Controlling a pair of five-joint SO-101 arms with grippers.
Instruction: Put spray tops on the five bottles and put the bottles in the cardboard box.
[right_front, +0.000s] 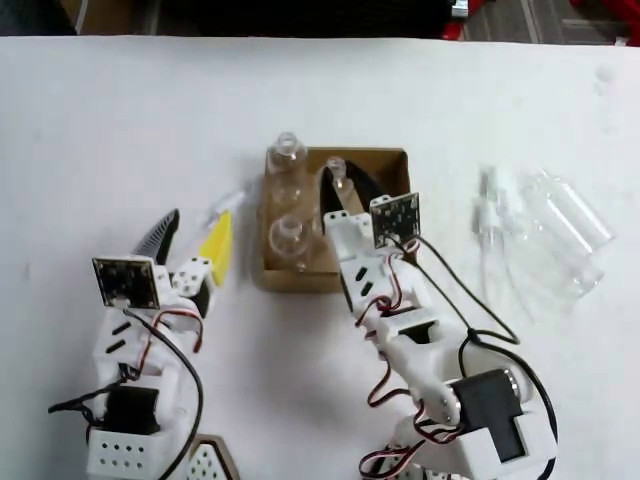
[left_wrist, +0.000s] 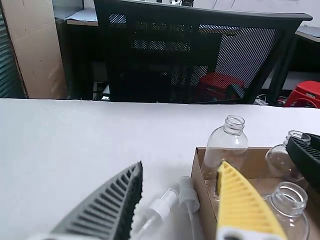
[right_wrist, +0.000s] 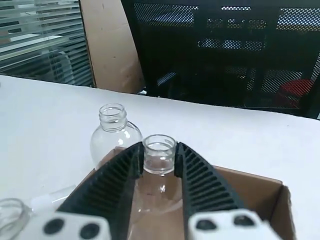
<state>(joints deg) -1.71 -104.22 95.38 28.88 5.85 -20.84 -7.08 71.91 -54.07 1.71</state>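
Brown cardboard box (right_front: 395, 165): sits open-topped on the white bench (right_front: 120, 120), just ahead of the right arm.

Right pincer (right_wrist: 159, 148): reaches down into the box and clamps narrow on the open neck of a clear round plastic bottle (right_wrist: 160, 160), one black ribbed finger on each side. Holds it upright inside the box, near the middle.

Second clear uncapped bottle (right_front: 288, 150): stands upright at the box's far left corner. Third clear uncapped bottle (right_front: 284, 236): stands upright by the left wall, toward the near side.

Left pincer (left_wrist: 180, 167): rests low over the bench just left of the box, spread wide, dark grey ribbed finger on one side, yellow ribbed finger on the other, close to the box wall. Grips nothing. Straddles a white spray top with a clear dip tube (left_wrist: 167, 202), lying flat on the bench between the fingers.

Right of the box, well apart from it: two more clear plastic bottles (right_front: 572, 218) lying on their sides, with loose white spray tops (right_front: 490, 215) beside them, on the side toward the box.
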